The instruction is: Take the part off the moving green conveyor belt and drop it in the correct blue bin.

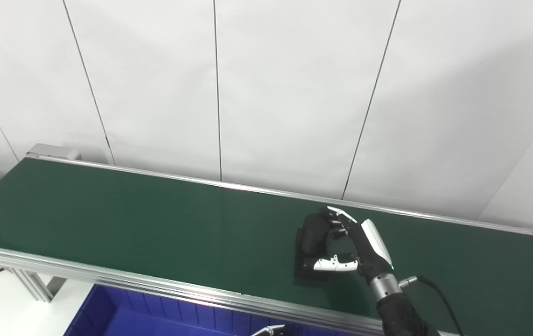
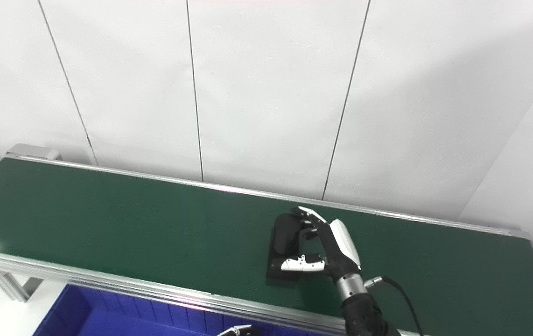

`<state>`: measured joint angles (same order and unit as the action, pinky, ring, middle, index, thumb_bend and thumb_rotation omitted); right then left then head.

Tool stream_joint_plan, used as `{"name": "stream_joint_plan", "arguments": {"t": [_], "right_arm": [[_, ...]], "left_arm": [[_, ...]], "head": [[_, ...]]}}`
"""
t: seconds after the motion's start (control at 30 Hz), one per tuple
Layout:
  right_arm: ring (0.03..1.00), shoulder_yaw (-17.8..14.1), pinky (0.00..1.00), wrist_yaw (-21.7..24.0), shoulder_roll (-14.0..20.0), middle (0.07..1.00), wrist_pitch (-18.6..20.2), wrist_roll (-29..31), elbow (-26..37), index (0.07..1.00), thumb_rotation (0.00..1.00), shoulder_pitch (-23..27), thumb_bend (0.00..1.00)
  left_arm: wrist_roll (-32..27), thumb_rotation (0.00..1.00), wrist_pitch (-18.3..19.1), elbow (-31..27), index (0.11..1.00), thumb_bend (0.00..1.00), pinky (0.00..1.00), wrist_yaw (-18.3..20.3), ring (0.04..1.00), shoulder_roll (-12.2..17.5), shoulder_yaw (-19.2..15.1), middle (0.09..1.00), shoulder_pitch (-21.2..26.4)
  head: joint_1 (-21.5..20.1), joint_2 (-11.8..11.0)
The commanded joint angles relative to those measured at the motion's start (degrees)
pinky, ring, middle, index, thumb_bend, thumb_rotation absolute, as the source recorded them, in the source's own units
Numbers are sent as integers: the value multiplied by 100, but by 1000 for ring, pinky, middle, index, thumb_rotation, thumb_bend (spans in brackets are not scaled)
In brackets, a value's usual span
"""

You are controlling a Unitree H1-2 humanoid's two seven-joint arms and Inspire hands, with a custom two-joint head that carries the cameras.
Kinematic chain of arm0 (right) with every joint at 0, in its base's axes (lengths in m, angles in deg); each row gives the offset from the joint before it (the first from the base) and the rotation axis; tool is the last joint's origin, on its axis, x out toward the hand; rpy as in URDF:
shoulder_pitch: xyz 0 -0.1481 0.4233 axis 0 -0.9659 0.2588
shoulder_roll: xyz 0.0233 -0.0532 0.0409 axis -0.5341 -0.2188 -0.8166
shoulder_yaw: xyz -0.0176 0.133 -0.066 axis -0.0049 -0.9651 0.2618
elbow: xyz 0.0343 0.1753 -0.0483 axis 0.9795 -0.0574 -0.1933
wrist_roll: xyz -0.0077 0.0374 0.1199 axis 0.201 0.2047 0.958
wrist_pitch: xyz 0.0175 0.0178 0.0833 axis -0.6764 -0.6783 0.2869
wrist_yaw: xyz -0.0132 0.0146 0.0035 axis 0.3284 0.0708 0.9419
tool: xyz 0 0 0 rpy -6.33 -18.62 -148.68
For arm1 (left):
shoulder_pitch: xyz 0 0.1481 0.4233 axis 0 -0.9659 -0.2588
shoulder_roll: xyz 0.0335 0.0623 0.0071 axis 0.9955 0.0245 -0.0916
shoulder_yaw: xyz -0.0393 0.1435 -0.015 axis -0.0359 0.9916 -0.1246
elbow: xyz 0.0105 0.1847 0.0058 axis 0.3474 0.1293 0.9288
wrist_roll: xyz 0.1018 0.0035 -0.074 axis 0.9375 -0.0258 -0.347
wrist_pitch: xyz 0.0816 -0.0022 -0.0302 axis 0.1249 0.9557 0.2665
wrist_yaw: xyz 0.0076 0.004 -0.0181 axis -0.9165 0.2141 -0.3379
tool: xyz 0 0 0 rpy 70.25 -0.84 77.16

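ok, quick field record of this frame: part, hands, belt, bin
part: black part, lying on the belt
right hand: right hand over the part, fingers curled around its far end, thumb across its near end; part not lifted
left hand: only a sliver at the bottom edge
belt: green conveyor belt
bin: blue bin below the belt's near rail
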<state>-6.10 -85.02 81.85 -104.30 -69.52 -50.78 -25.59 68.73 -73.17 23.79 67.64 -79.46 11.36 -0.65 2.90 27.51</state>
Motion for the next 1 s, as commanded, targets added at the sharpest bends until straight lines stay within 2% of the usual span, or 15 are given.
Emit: {"name": "stream_joint_plan", "arguments": {"t": [0.0,0.17,0.2,0.27,0.3,0.33,0.4,0.5,0.87,0.97], "right_arm": [[688,-47,579,-59,25,768,-85,4,93,796,317,245,893],[631,-75,531,-28,18,730,-50,47,124,774,313,222,789],[595,-90,512,-44,6,690,-41,55,131,754,279,209,742],[519,-124,448,-115,-21,592,19,37,155,674,142,181,658],[513,-128,443,-154,-27,584,37,4,159,665,130,175,652],[485,-125,416,-180,-24,524,56,-30,152,602,67,174,586],[384,-114,323,-212,-15,452,48,-65,104,548,11,188,528],[323,-91,263,-157,4,435,86,-51,54,534,0,194,518],[331,-8,266,0,99,437,212,-57,258,530,0,140,518],[334,-33,270,102,116,437,338,7,461,530,0,70,518]], "left_arm": [[20,649,-213,-192,770,959,697,-9,763,10,10,775,2],[19,649,-213,-247,773,955,693,9,761,45,9,777,-33],[12,646,-213,-251,773,953,692,13,760,43,3,774,-34],[1,643,-213,-239,773,951,696,28,760,37,-5,772,-28],[-2,643,-213,-234,773,951,696,36,761,38,-6,772,-24],[-1,642,-213,-231,774,951,697,39,761,39,-5,772,-22],[5,648,-213,-227,773,954,693,27,758,45,1,772,-14],[-2,655,-213,-224,770,963,693,31,758,41,-17,770,-17],[-27,649,-213,-218,774,966,702,73,763,21,-38,770,-17],[50,654,-213,-224,774,966,698,-31,761,19,6,770,-3]], "head": [[7,11],[-17,40],[-24,37],[-26,35],[-33,37],[-33,37],[-42,40],[-48,38],[-108,85],[-211,129]]}}
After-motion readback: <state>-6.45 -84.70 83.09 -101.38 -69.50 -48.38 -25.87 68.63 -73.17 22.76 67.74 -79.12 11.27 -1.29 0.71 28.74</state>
